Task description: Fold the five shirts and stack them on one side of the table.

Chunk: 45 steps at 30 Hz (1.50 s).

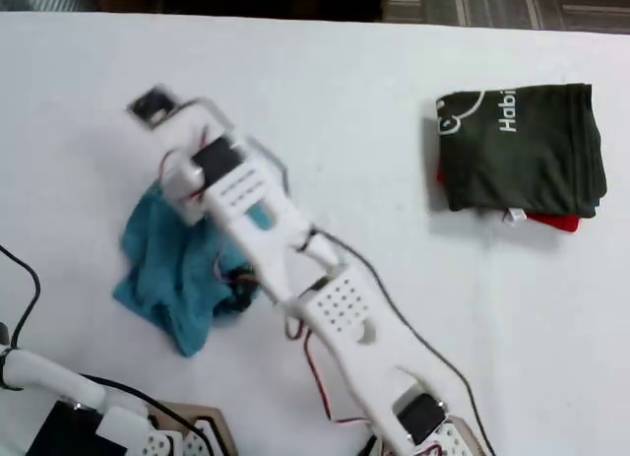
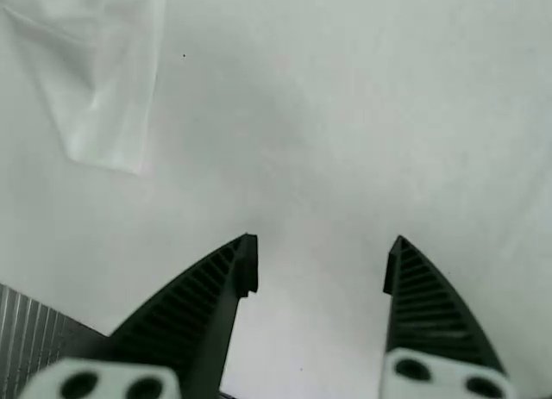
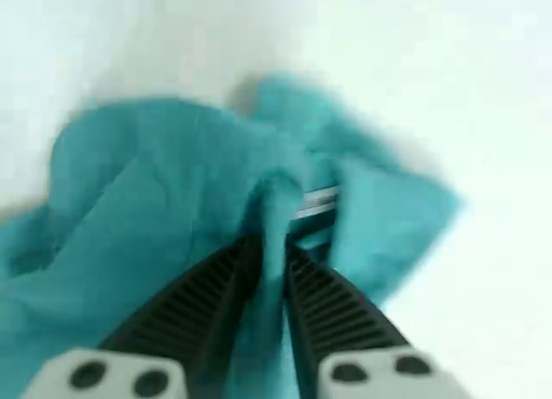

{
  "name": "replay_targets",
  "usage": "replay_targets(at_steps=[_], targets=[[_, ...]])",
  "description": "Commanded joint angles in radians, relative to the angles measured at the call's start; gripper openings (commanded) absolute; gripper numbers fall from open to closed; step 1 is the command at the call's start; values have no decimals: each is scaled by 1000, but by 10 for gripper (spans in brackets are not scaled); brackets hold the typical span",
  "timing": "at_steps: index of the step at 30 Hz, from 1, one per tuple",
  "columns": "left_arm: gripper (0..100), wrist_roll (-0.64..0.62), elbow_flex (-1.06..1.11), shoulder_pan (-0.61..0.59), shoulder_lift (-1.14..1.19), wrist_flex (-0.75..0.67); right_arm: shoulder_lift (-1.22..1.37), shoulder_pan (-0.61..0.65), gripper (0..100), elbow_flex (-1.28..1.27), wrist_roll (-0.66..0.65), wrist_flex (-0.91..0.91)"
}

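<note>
A crumpled teal shirt (image 1: 167,269) lies on the white table (image 1: 345,82) at the left. My right arm (image 1: 266,220) stretches from the near edge across it. Seen from the right wrist, my right gripper (image 3: 274,248) is shut on a raised fold of the teal shirt (image 3: 172,183). At the right side sits a stack of folded shirts, a dark green one (image 1: 517,151) on top and a red one (image 1: 556,222) peeking out beneath. My left gripper (image 2: 319,261) hangs open over bare table with nothing between its fingers. The left arm (image 1: 59,382) sits at the near left corner.
Cables trail along the right arm and at the near left edge. A brown base plate (image 1: 197,422) sits at the near edge. A pale translucent sheet (image 2: 103,80) lies on the table beyond the left gripper.
</note>
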State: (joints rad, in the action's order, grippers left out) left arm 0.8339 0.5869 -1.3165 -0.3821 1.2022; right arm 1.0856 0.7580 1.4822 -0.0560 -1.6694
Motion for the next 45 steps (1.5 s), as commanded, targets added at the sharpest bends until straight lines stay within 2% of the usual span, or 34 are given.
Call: replay_targets(at_steps=[1,6,12,18,25,27,29,31,33,39,45], targets=[[251,-5,-7,-2,-29,-17,-33,-150,20,192,-2,-25],[251,-9,-7,49,-28,-12,-105,-334,21,173,-2,-93],[251,-12,-7,229,-26,12,-176,-533,21,163,-2,-97],[255,-14,-1,532,-25,60,-263,-691,21,100,-44,-99],[255,-112,1,937,-25,54,-452,-722,25,-304,-57,-94],[256,-127,-1,1054,-23,51,-464,-722,55,-361,-57,-91],[256,-183,-10,1137,-23,23,-466,-731,138,-371,-58,-93],[256,-218,-4,1183,-21,-40,-476,-753,231,-370,-58,-96],[256,-247,-4,1211,-3,-81,-510,-780,276,-370,-58,-96],[256,-419,-130,1238,261,-81,-754,-851,221,-465,-58,-97],[255,-559,-421,1238,543,57,-1043,-857,222,-835,-58,-94]])
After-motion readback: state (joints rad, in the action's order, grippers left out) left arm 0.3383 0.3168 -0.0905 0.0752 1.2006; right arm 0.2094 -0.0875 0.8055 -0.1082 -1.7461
